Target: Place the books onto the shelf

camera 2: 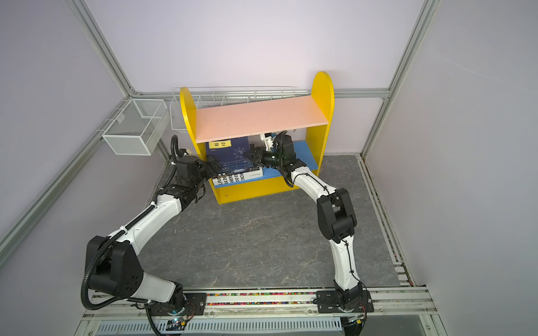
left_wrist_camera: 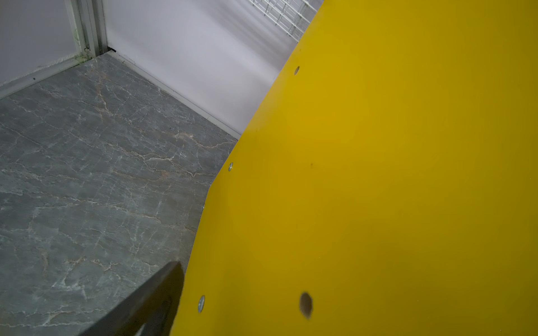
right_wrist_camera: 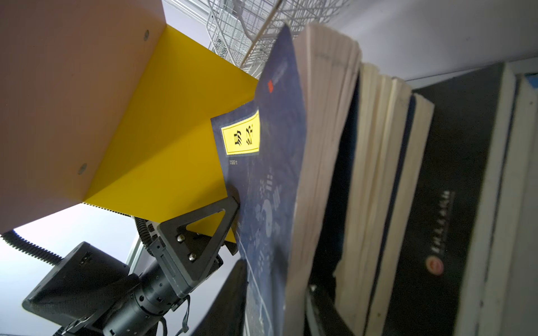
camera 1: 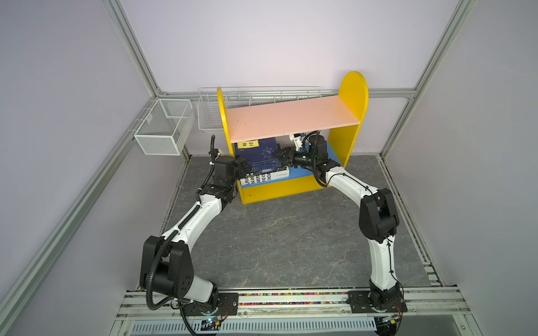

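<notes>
The shelf (camera 1: 291,116) stands at the back of the table, with a pink upper board and a blue lower board (camera 1: 305,171). Several books lie stacked at the left of the lower board: a navy one with a yellow label (camera 1: 259,154) (right_wrist_camera: 262,174) on top, black ones (right_wrist_camera: 454,203) under it, and a thick white one (camera 1: 262,177) at the bottom. My right gripper (camera 1: 281,155) (right_wrist_camera: 279,291) reaches under the pink board. Its jaws stand open astride the top navy book's edge. My left gripper (camera 1: 244,166) is open at the shelf's left yellow side (left_wrist_camera: 378,174), one finger touching the navy cover.
A white mesh basket (camera 1: 163,128) hangs on the left frame rail. A long wire basket (camera 1: 262,96) runs behind the shelf. Grey marbled tabletop (camera 1: 276,232) spreads in front of the shelf, between both arms. Aluminium posts and pale walls close in the sides.
</notes>
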You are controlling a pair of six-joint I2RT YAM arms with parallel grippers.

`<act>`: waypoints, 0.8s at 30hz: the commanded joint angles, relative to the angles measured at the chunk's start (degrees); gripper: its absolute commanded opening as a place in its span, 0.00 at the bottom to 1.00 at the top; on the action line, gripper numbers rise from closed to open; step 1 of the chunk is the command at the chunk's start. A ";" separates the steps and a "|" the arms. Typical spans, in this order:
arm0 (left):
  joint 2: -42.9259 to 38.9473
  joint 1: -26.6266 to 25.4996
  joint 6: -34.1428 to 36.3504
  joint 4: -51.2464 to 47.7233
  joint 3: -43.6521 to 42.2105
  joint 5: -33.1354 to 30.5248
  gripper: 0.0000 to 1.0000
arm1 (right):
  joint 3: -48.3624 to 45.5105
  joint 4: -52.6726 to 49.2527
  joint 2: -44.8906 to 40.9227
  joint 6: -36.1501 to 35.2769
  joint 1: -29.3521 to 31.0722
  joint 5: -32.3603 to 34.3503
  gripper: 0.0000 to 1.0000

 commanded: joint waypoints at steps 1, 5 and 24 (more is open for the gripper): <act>-0.24 0.16 -1.01 -5.93 -0.52 -2.49 1.00 | 2.32 -3.20 -2.31 -3.73 -0.90 3.97 0.38; -0.81 0.08 -1.02 -6.11 -0.52 -2.48 1.00 | 3.00 -9.53 -4.84 -8.94 -1.47 9.31 0.40; -8.84 0.19 3.09 6.70 -3.29 7.14 0.99 | 2.47 -14.46 -10.67 -19.78 -1.44 11.07 0.41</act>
